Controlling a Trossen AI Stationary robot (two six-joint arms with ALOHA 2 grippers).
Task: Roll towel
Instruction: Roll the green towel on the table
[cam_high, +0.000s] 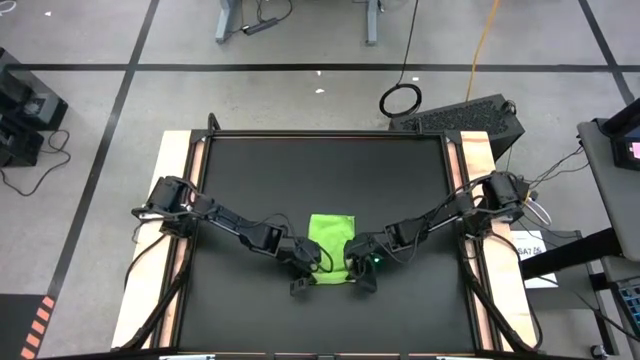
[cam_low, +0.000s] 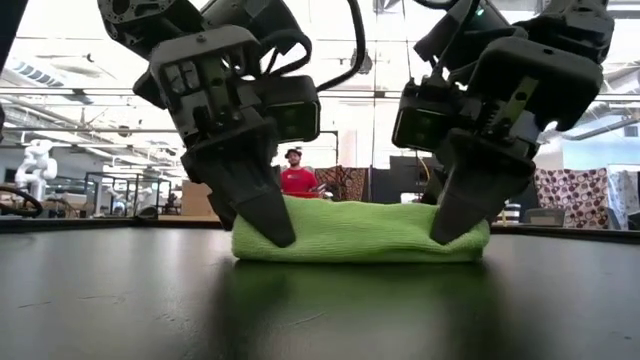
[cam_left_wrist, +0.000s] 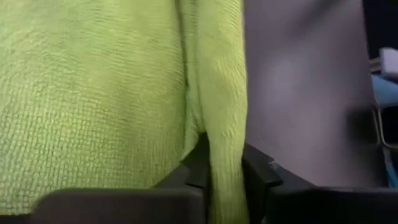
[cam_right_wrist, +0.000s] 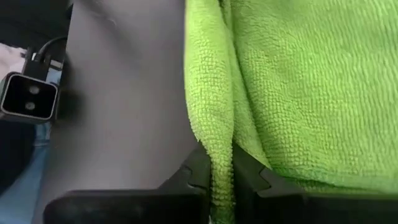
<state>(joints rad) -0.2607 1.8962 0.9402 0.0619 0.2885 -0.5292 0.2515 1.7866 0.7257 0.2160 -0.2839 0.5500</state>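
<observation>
Towel: the small lime-green soft cloth towel (cam_high: 331, 238) is laid flat on the black table (cam_high: 250, 180), near its front middle, its near edge doubled into a low fold.
Left hand: the left hand (cam_left_wrist: 225, 171) is pinched narrow on the fold at the towel's left near corner.
Right hand: the right hand (cam_right_wrist: 217, 167) is pinched narrow on the fold at the right near corner.
Step in hand: the first turn of the roll is judged to be under way.
Method: both corners are best carried forward level and together, so the roll is kept straight and tight.
Risk: uneven travel could skew the roll.
</observation>
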